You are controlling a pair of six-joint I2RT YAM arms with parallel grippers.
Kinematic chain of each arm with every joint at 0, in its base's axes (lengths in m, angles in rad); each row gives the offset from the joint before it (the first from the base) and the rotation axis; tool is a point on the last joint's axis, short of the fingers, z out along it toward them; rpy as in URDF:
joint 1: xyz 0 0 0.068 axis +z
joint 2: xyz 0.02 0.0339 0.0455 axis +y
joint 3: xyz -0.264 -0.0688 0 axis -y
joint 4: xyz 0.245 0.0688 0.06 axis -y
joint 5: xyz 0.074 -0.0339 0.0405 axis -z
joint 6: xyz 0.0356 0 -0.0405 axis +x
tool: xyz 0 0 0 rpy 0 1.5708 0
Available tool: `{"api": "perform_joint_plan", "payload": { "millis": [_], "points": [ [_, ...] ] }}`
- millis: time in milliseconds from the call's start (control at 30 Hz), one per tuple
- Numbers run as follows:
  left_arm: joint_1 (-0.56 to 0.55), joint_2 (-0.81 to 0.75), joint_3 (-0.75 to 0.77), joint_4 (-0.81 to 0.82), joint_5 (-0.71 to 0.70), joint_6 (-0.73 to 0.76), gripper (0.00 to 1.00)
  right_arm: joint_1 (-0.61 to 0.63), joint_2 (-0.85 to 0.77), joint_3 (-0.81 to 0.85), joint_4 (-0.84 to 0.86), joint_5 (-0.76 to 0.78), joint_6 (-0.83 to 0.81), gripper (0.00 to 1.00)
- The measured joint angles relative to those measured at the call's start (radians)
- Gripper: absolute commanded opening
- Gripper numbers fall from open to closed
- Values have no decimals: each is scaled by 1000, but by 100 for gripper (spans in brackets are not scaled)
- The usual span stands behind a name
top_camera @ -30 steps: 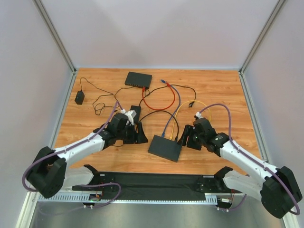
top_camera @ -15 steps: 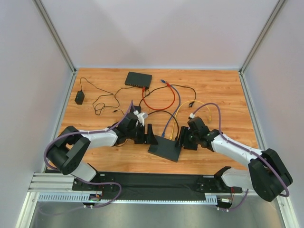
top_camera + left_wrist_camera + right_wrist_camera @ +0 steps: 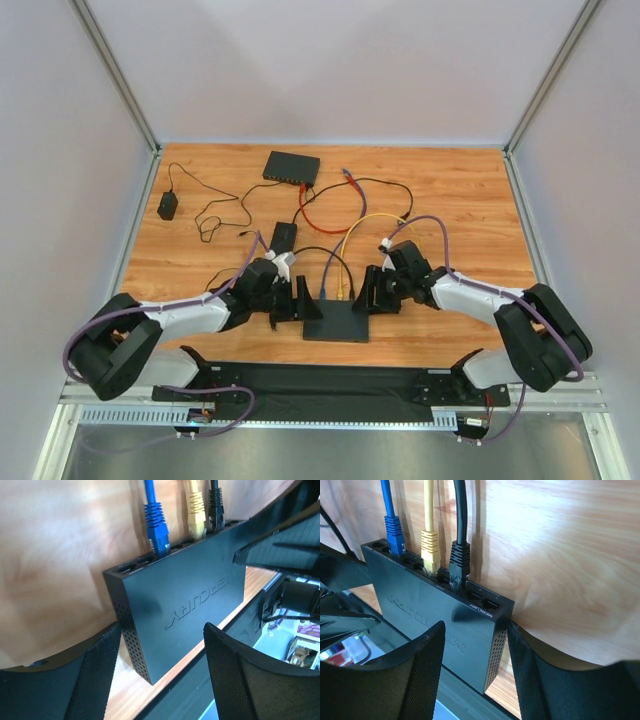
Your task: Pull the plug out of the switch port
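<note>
A dark switch [image 3: 335,325] lies flat near the table's front edge, its ports facing the back. Three plugs sit in its ports: blue [image 3: 159,535], yellow [image 3: 196,520] and black [image 3: 216,510]. In the right wrist view the blue plug [image 3: 395,535], yellow plug [image 3: 430,550] and black plug [image 3: 459,565] stand in a row, with two empty ports to their right. My left gripper [image 3: 305,300] is open and straddles the switch's left end [image 3: 135,645]. My right gripper [image 3: 372,290] is open around the right end [image 3: 495,650], one finger [image 3: 535,675] close against the perforated side.
A second switch [image 3: 292,167] stands at the back with a red cable [image 3: 325,222] looping from it. A power adapter [image 3: 168,205] lies at the left and a small black box [image 3: 284,235] behind my left arm. Loose cables cross the middle. The black front rail [image 3: 330,380] runs just past the switch.
Both grippers have moved inward to the switch's two ends and narrowed. The switch has turned square to the table edge and slid toward the front left, its cables following.
</note>
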Motion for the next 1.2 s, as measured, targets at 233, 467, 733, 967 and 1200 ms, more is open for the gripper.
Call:
{"api": "perform_joint_plan", "payload": {
  "millis": [233,467,733,967,1200],
  "points": [
    [-18,-172,29,-241,-122,-1,81,6,4,14,-2,-26,2,56],
    [-18,-282,173,-483,-261,71,79,-5,-92,151,-184,129,-49,59],
    [-29,-303,175,-445,-169,93,65,-166,-16,175,-121,-18,-92,55],
    [-87,-154,120,-200,-29,27,54,-248,178,143,58,-237,-99,49],
    [-122,35,151,-95,21,-18,47,-264,254,116,184,-383,-103,45]
  ]
}}
